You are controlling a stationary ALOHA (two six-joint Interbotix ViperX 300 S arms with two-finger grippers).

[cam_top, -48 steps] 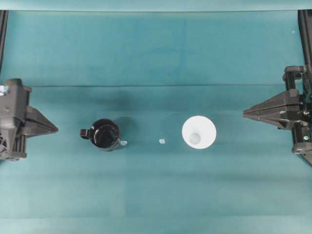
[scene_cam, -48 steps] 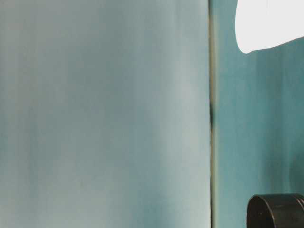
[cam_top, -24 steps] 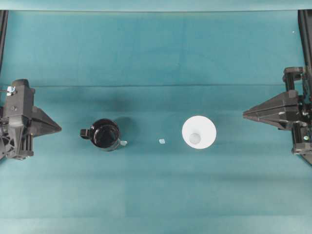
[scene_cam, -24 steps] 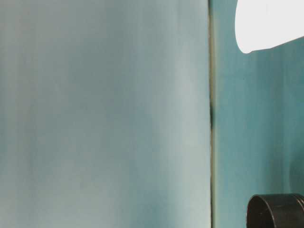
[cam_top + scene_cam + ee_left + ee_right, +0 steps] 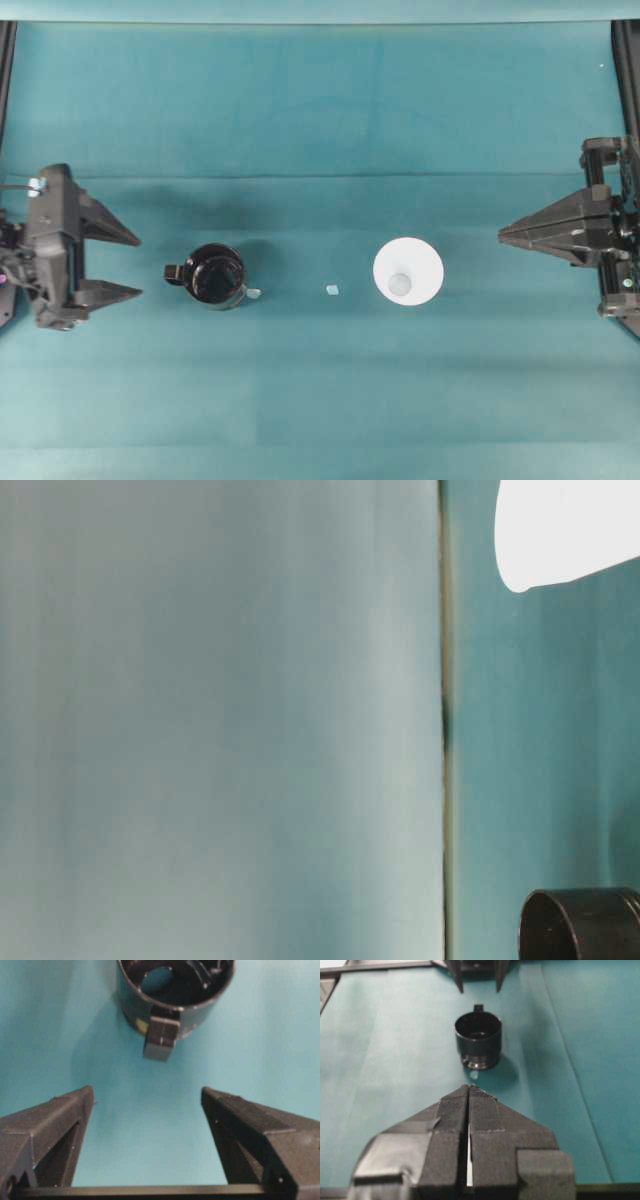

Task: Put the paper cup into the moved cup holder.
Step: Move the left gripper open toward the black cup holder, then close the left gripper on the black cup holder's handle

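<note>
The left arm moves toward the cup holder while the right arm waits at the table's side. Left fingers [image 5: 137,266] are wide, facing the cup holder [image 5: 217,276] just ahead. Right fingers [image 5: 503,234] are pressed together, nearer the paper cup [image 5: 408,271], mid-table.

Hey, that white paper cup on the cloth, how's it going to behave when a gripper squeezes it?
The paper cup is probably light and thin-walled, so a hard squeeze may dent it. It stands on its narrow base with a wider rim, so a sideways nudge could tip it.

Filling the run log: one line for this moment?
left gripper open, facing cup holder | right gripper shut, idle | paper cup on table, untouched
</note>
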